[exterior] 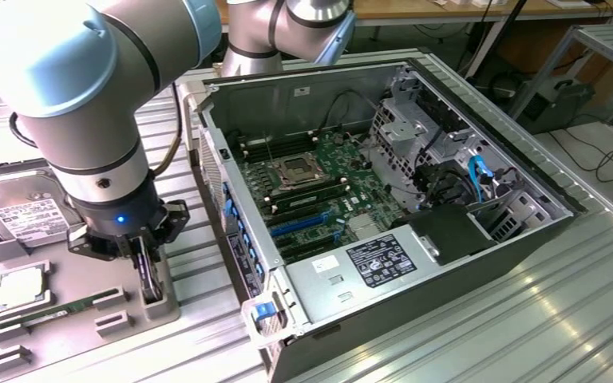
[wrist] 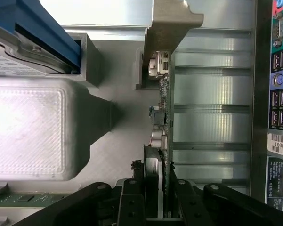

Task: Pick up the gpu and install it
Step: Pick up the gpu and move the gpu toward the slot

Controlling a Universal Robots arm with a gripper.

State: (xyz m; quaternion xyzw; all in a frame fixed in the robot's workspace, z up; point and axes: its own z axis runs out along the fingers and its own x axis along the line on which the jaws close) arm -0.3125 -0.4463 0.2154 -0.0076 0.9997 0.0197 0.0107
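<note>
step: gpu grasp | gripper (wrist: 158,186) jaws closed on gpu (wrist: 165,113) edge-on in holder tray (exterior: 164,309) | card to be centred, clamped squarely, kept upright

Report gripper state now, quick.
Gripper: down at the gpu; closed on it.

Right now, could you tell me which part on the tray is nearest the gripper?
The dark graphics card, directly under the gripper; hard drive, chip and memory stick sit apart.
</note>
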